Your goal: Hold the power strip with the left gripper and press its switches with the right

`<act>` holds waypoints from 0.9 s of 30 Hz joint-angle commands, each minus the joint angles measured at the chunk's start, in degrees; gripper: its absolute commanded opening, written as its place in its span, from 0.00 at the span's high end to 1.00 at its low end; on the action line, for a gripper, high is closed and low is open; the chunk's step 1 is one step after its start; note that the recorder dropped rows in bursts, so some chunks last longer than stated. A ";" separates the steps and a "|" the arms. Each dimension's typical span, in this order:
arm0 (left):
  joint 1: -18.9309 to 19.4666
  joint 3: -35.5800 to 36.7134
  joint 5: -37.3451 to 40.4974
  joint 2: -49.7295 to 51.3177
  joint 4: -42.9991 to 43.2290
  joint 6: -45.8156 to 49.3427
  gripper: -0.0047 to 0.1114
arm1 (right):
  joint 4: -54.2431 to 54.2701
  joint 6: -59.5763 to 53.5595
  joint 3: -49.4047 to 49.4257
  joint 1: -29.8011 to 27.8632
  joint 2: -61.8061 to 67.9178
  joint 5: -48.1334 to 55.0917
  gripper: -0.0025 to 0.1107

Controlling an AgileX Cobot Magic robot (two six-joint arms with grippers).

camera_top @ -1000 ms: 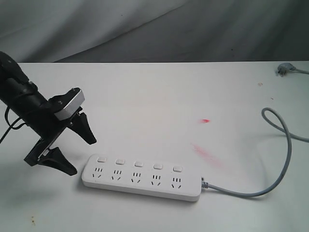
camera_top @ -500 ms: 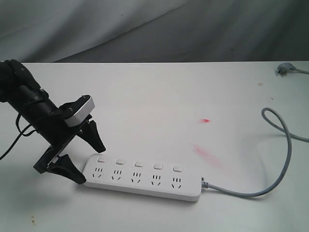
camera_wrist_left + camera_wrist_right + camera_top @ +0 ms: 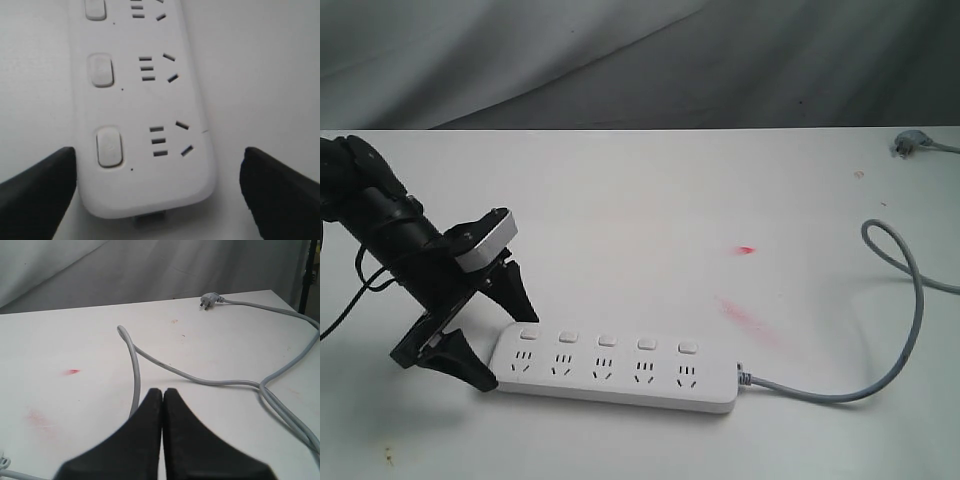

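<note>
White table (image 3: 650, 200) with a grey cloth (image 3: 620, 60) hung behind it. The left gripper (image 3: 505, 348) is down at table level with its fingers spread wide. The rounded end of the power strip (image 3: 610, 370) sits between them, and the rest of the strip runs away from the gripper, flat on the table.

In the left wrist view the left gripper (image 3: 158, 152) straddles the strip (image 3: 145, 100). One finger (image 3: 40, 195) is just beside the edge on the switch side; contact cannot be told. The other finger (image 3: 280, 195) stands clear of the socket-side edge with bare table between, so nothing is clamped.

There are five switches (image 3: 607, 340) in a row, each paired with a socket (image 3: 603, 367). The nearest switch (image 3: 109, 146) lies just ahead of the fingertips.

The grey cord (image 3: 910, 330) leaves the strip's far end from the gripper and loops off across the table. Red smears (image 3: 745, 318) mark the table beyond that end.

The right gripper (image 3: 162, 392) shows only in its own wrist view, with its fingers pressed together and nothing between them. Table is below it, the cord (image 3: 200, 380) crosses just past the fingertips, and the plug (image 3: 210, 300) lies well beyond near the table's far edge.
</note>
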 commanded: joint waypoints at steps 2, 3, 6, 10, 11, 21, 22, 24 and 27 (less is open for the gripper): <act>-0.40 0.41 0.37 1.00 -1.07 0.31 0.31 | -0.10 0.13 0.21 -0.36 -0.38 -0.05 0.98; -0.40 0.41 0.17 1.18 -1.07 0.31 0.35 | -0.10 0.13 0.21 -0.36 -0.38 -0.05 0.98; -0.40 0.41 -0.58 1.57 -0.86 0.31 0.42 | -0.10 0.13 0.21 -0.36 -0.38 -0.05 0.98; -0.40 0.41 -2.65 1.87 -1.14 0.31 0.44 | -0.10 0.13 0.21 -0.36 -0.38 -0.05 0.98; -0.40 0.41 -2.97 1.96 -1.40 0.31 0.44 | -0.10 0.13 0.21 -0.36 -0.38 -0.05 0.98; -0.40 0.41 -6.86 2.08 -2.31 0.31 0.44 | -0.10 0.13 0.21 -0.36 -0.38 -0.05 0.98; -0.40 0.41 -6.86 2.08 -2.31 0.31 0.44 | -0.10 0.13 0.21 -0.36 -0.38 -0.05 0.98; -0.40 0.41 -6.86 2.08 -2.31 0.31 0.44 | -0.10 0.13 0.21 -0.36 -0.38 -0.05 0.98; -0.40 0.41 -6.86 2.08 -2.31 0.31 0.44 | -0.10 0.13 0.21 -0.36 -0.38 -0.05 0.98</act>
